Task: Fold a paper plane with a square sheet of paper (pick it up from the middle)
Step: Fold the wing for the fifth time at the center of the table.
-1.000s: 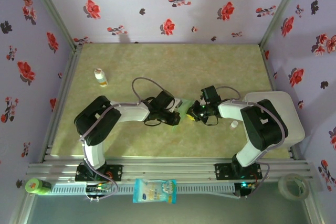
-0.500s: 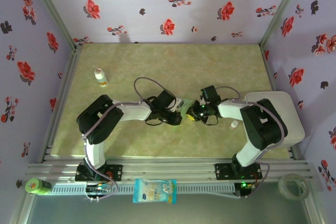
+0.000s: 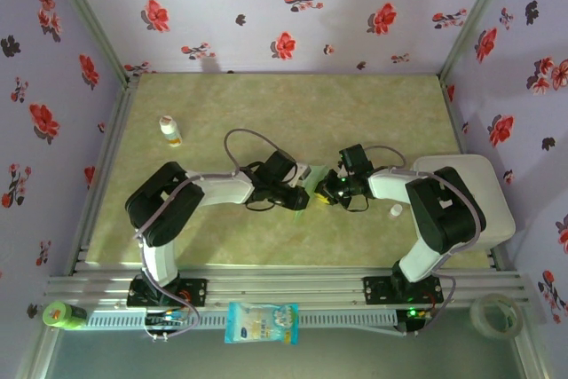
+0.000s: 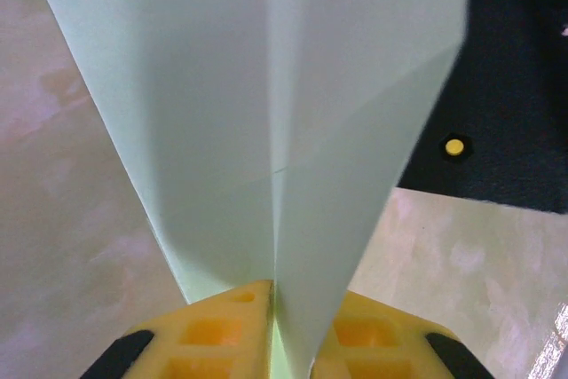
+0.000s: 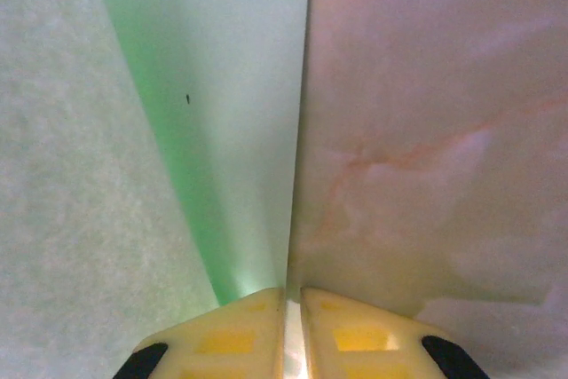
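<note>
Along the near rail, a white-and-blue packet (image 3: 262, 322) lies between the two arm bases. Just beyond, over the middle of the counter (image 3: 266, 104), both arms bend inward and meet. The left claw (image 4: 273, 295) is slightly open around the sheet of paper (image 4: 266, 86), which spreads from its yellow fingers as a folded wedge with a centre crease and straight slanting edges. The right claw (image 5: 291, 299) pinches the same sheet from the opposite side, with one straight edge running into its narrow gap. A white board (image 3: 497, 185) lies by the right edge, beside the right arm. Farther back on the left a small bottle (image 3: 169, 130) stands upright, well apart from the claws. Open counter stretches from there to the flowered back wall (image 3: 266, 6).
</note>
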